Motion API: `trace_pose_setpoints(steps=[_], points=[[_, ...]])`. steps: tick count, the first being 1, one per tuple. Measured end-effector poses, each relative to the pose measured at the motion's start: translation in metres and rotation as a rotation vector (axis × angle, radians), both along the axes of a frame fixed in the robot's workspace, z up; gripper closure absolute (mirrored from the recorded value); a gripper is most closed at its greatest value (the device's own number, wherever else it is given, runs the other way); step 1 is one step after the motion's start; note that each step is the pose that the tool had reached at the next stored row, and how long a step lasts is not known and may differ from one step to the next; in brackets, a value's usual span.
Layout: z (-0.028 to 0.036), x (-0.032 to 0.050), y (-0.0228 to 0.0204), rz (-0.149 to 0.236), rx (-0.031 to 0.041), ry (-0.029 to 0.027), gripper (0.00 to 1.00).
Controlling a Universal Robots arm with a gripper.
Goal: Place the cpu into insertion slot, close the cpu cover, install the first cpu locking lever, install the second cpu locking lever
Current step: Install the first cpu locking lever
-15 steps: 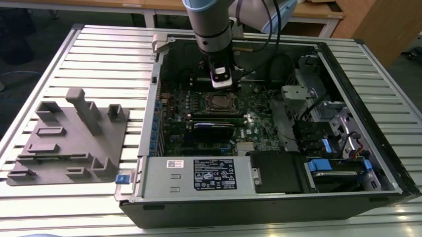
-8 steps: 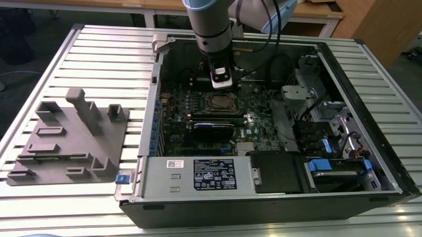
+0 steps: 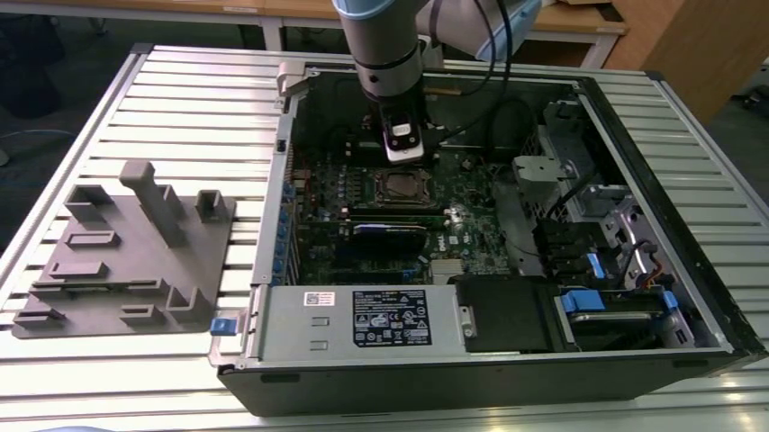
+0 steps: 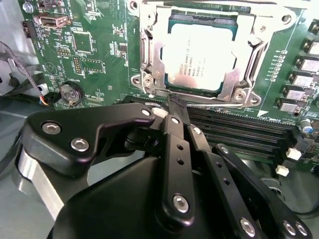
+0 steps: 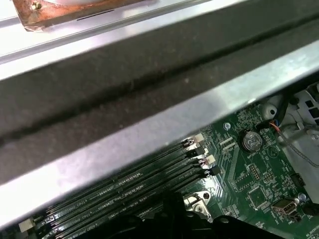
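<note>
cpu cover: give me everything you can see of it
The cover is a thin, silvery, square metal frame with a large square window. It lies flat, closed over the cpu, whose grey top shows through the window. Green board surrounds it. The hand hovers at one edge; whether they touch is unclear.

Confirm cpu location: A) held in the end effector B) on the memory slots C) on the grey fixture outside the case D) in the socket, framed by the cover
D: in the second wrist view the cpu lies flat inside the window of the cpu cover, and the end effector beside it holds no chip.
</note>
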State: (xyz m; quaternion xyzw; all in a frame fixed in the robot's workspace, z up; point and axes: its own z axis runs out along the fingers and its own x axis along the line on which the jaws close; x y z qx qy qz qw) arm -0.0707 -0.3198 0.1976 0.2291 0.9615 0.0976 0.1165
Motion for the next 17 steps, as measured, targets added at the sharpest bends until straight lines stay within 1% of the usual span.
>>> trace_pose_setpoints(steps=[3, 6, 8, 9, 11, 12, 13, 15, 16, 17], points=[[0.0005, 0.0000, 0.0000, 0.000, 0.0014, 0.0000, 0.89], [0.0069, 0.0000, 0.0001, 0.000, 0.0045, -0.0003, 0.89], [0.0080, 0.0000, 0.0000, 0.000, 0.0072, -0.0004, 0.89], [0.0081, -0.0002, 0.0000, 0.000, 0.0137, -0.0016, 0.89], [0.0081, -0.0006, -0.0001, 0.000, 0.0481, -0.0069, 0.89], [0.0081, -0.0008, -0.0002, 0.000, 0.0604, -0.0095, 0.89], [0.0081, -0.0010, -0.0004, 0.000, 0.0622, -0.0108, 0.89], [0.0081, -0.0013, -0.0009, 0.000, 0.0623, -0.0114, 0.89], [0.0080, -0.0015, -0.0017, 0.000, 0.0626, -0.0131, 0.89], [0.0077, -0.0018, -0.0030, 0.000, 0.0640, -0.0162, 0.89]])
